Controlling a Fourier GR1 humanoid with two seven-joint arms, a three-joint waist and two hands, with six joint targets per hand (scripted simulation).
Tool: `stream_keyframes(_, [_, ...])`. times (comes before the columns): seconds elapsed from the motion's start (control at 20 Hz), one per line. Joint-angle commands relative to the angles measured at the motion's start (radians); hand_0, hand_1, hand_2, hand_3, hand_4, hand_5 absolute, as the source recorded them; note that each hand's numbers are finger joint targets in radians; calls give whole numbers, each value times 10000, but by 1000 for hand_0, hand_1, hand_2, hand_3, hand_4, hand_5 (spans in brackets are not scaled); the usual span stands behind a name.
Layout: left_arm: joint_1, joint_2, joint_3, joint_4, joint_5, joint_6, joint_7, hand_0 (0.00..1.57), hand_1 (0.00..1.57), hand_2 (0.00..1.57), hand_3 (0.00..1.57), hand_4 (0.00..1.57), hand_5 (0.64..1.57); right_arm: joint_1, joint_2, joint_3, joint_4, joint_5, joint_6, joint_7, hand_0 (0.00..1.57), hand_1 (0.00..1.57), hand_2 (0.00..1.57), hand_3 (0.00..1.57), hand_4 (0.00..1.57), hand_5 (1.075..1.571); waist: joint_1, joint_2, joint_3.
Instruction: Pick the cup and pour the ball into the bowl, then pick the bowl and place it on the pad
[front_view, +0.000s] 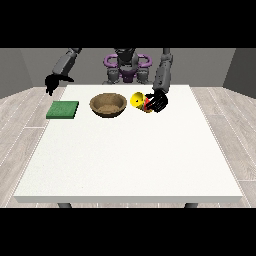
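Note:
A yellow cup (137, 100) is tipped on its side with its mouth turned toward the brown bowl (107, 104), just to the bowl's right. The hand at the view's right (158, 102) is curled round the cup, and a bit of red shows between cup and hand. The ball itself is too small to make out. The bowl stands upright at the table's back middle. A green pad (63, 109) lies flat to the bowl's left. The hand at the view's left (51, 82) hangs at the table's back left corner, above and behind the pad, holding nothing.
The white table (130, 160) stretches wide toward the camera in front of the objects. The robot's torso (126, 67) stands behind the far edge. A wooden floor surrounds the table.

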Motion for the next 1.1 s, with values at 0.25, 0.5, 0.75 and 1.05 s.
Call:
stream_keyframes(0.25, [-65, -294, -3115, 873, -4878, 1299, 3668, 1413, 1413, 1571, 1571, 1142, 1570, -259, 419, 17, 1339, 182, -529, 507, 0, 0, 201, 146, 339, 1551, 625, -2071, 10])
stream_keyframes(0.5, [-1144, -304, -4313, 797, -7017, -162, 5691, 1346, 1346, 1571, 1571, 940, 1548, 1, -110, -442, 2340, 99, -535, 433, 0, 0, 252, 203, 378, 1545, 1686, -2758, -14])
stream_keyframes(0.75, [-2367, -1236, -5025, 346, -8381, -1910, 7513, 1268, 1268, 1571, 1541, 877, 1533, 877, -484, -675, 3070, 164, -91, -740, 0, 0, 298, 224, 393, 1543, 2151, -2997, -25])
stream_keyframes(1.05, [-2069, -2271, -5945, 59, -9549, -2942, 8266, 176, 176, 1571, 1425, 867, 1527, 650, -491, -769, 3248, 37, -171, -569, 0, 0, 222, 296, 417, 1541, 2401, -3013, -48])
